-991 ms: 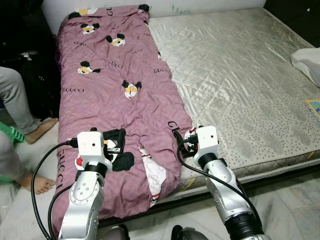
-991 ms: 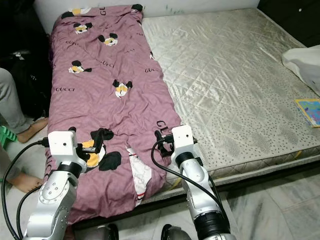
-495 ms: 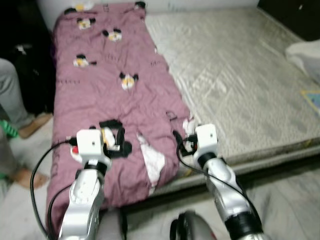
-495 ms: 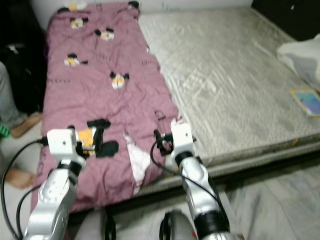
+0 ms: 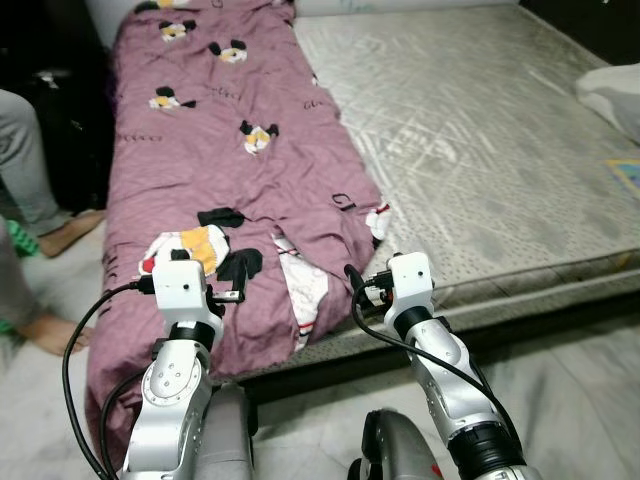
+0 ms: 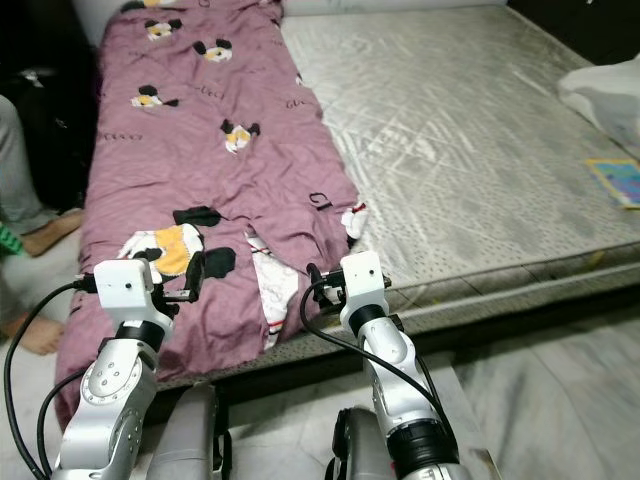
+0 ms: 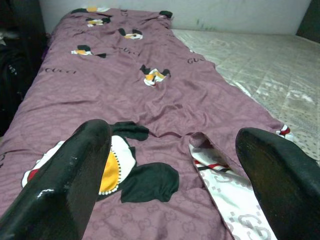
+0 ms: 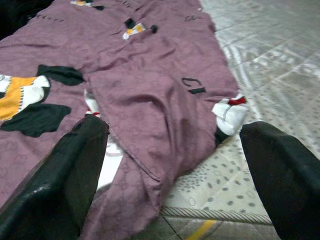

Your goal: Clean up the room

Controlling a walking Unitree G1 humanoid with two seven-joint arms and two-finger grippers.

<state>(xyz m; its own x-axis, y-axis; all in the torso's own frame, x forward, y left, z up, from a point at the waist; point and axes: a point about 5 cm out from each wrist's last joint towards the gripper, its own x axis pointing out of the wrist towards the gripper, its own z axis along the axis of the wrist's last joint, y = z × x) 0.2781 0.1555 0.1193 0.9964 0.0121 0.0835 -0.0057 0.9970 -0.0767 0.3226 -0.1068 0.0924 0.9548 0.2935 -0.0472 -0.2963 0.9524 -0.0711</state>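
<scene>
A mauve blanket (image 5: 230, 190) printed with cartoon mice covers the left half of a grey quilted mattress (image 5: 470, 130). Its near corner is folded over, showing a white patterned underside (image 5: 305, 290), and its near end hangs over the bed's front edge. My left gripper (image 7: 172, 150) is open just above the hanging end, near a large mouse print (image 7: 117, 167). My right gripper (image 8: 175, 145) is open at the blanket's right near corner, by the mattress edge. Nothing is between the fingers of either one.
A person sits at the left, with a grey-trousered leg (image 5: 25, 170) and bare feet (image 5: 70, 232) beside the bed. A white bundle (image 5: 612, 90) and a colourful book (image 5: 628, 175) lie at the mattress's far right. Tiled floor (image 5: 560, 380) runs along the bed's front.
The view has tilted down and more floor shows. Both grippers now sit nearer the bed's front edge than before. The blanket lies as it did.
</scene>
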